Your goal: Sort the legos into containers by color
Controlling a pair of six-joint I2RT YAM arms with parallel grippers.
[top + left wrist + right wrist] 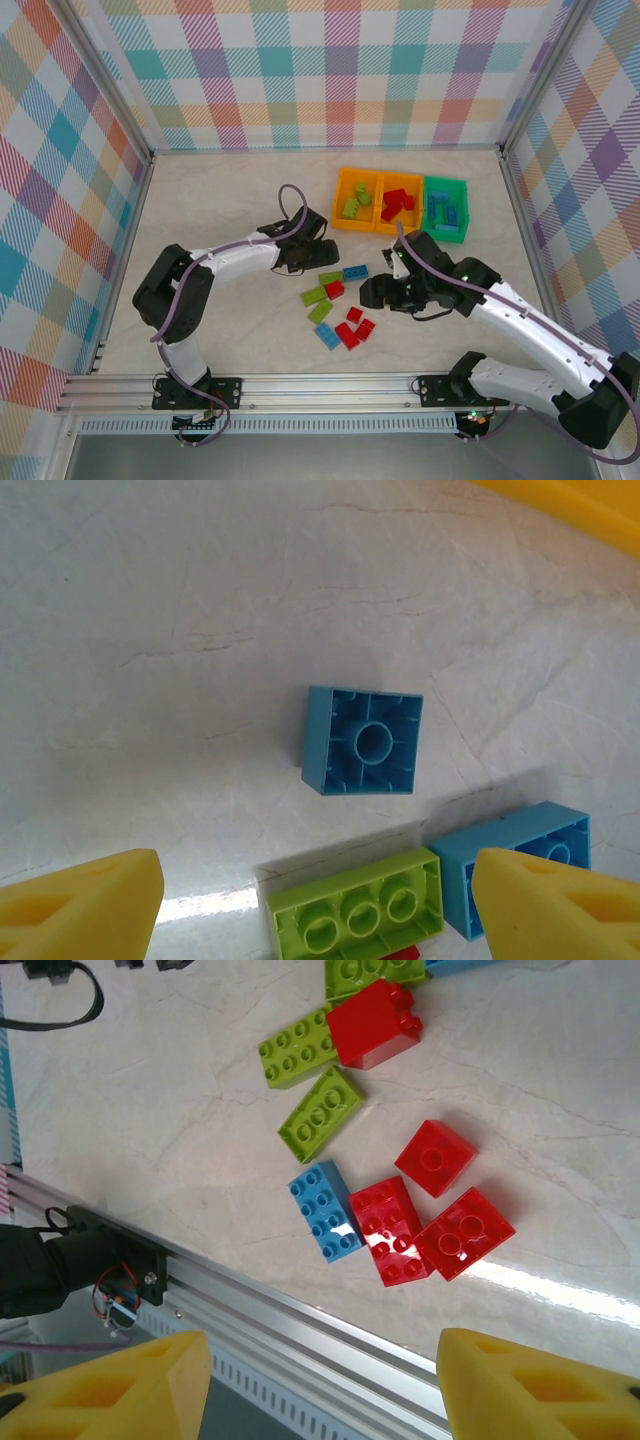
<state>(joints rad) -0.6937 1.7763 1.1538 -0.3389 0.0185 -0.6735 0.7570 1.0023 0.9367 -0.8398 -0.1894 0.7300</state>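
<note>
Three containers (422, 190) | green legos (357, 203), red legos (398, 206), blue legos (445, 211) | left gripper (315, 880) wide, right gripper (322, 1345) wide, empty

Legos (385, 1230): glossy plastic, glare on red ones. Table (200, 630): smooth, marble-veined, faint sheen. Bins (379, 200): smooth plastic. Rail (300, 1325), table's 6 o'clock: brushed metal. Fingers (80, 900): matt yellow.

red, blue, lime legos (390, 1230); orange, green containers (379, 203); pastel plaid walls (300, 70)

Marbled table (220, 200) bears loose legos (334, 290) — and 3 joined containers (357, 227).
</note>
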